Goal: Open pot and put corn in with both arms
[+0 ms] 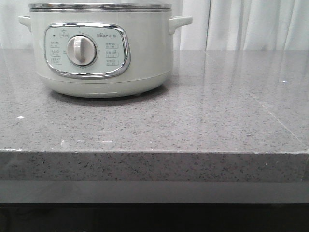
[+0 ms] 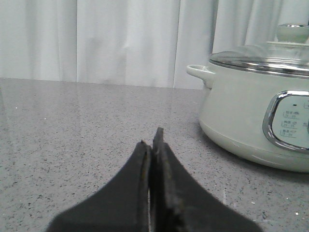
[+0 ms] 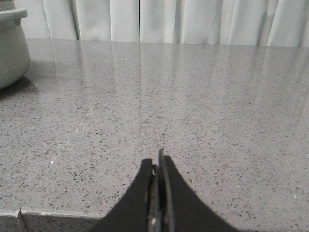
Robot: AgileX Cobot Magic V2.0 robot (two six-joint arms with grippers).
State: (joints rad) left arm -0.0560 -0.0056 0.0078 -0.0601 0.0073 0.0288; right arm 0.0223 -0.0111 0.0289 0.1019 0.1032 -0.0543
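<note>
The pot [image 1: 101,48], pale grey-green with a chrome-framed dial panel and steel rim, stands at the back left of the grey stone table. In the left wrist view the pot [image 2: 251,111] carries a glass lid [image 2: 263,55] with a knob on top. My left gripper [image 2: 152,140] is shut and empty, low over the table, apart from the pot. My right gripper [image 3: 157,159] is shut and empty near the table's front edge, with the pot's side [image 3: 12,48] far off. The corn is not in view. Neither gripper shows in the front view.
The grey speckled table [image 1: 203,116] ends in a thick front edge [image 1: 154,166]. White curtains [image 1: 251,24] hang behind it. The pot's side handles [image 1: 179,21] stick out at rim height.
</note>
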